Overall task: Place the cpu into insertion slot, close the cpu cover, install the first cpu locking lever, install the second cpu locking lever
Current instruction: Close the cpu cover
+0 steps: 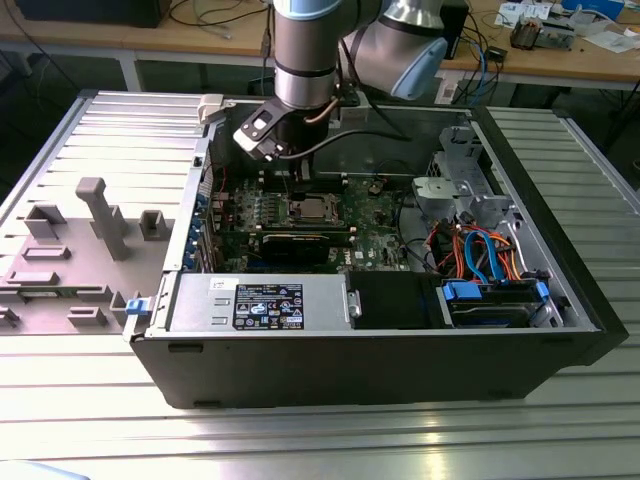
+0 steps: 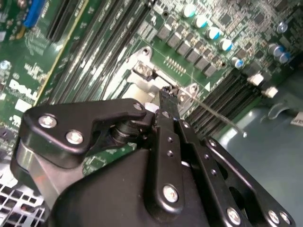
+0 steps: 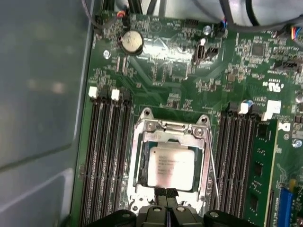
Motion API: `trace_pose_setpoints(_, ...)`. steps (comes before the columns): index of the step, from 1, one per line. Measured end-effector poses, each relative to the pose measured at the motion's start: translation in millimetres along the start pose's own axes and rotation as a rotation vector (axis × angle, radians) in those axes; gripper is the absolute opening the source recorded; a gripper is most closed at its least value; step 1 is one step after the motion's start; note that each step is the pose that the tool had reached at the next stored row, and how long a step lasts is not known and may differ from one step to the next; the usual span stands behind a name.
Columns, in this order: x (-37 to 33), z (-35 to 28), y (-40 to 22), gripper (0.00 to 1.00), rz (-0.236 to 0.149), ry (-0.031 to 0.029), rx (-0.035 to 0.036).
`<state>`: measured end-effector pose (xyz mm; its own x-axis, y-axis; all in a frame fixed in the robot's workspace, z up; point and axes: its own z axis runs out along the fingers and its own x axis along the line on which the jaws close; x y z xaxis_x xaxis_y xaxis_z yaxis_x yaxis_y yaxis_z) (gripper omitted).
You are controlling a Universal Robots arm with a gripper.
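1. In the exterior view the arm point(image 1: 305, 50) hangs into the open computer case point(image 1: 380, 370), ending over the motherboard point(image 1: 380, 235) at about 11 o'clock from the cpu point(image 1: 307, 208).
2. The cpu lies flat at about 1 o'clock from the power supply point(image 1: 255, 302), with orange and blue cables point(image 1: 480, 250) at 3 o'clock from it.
3. In the first wrist view the cpu cover point(image 3: 171, 136) lies down around the cpu, whose grey face shows through its window. Memory slots point(image 3: 109, 156) flank it on both sides.
4. The gripper point(image 3: 165, 193) has its fingertips pressed together with nothing seen between them, right at the cover's edge. Whether it touches the cover cannot be told.
5. A thin wire locking lever point(image 3: 213, 165) runs along one side of the cover. In the second wrist view its free end sticks out clear of the board.
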<state>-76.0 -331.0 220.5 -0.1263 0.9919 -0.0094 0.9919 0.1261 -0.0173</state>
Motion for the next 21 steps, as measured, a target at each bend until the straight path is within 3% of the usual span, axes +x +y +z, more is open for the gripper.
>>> trace_pose_setpoints(11, 0.7, 16.6, -5.0, 0.11, -0.001, -0.0004, 0.0006)
trace_pose_setpoints(14, 0.9, 16.2, -5.0, 0.11, -0.002, 0.0036, -0.0008)
trace_pose_setpoints(18, 0.8, 5.2, -5.2, 0.11, -0.002, 0.0034, -0.0006)
trace_pose_setpoints(21, 0.8, 9.7, -5.7, 0.11, -0.005, 0.0032, -0.0005)
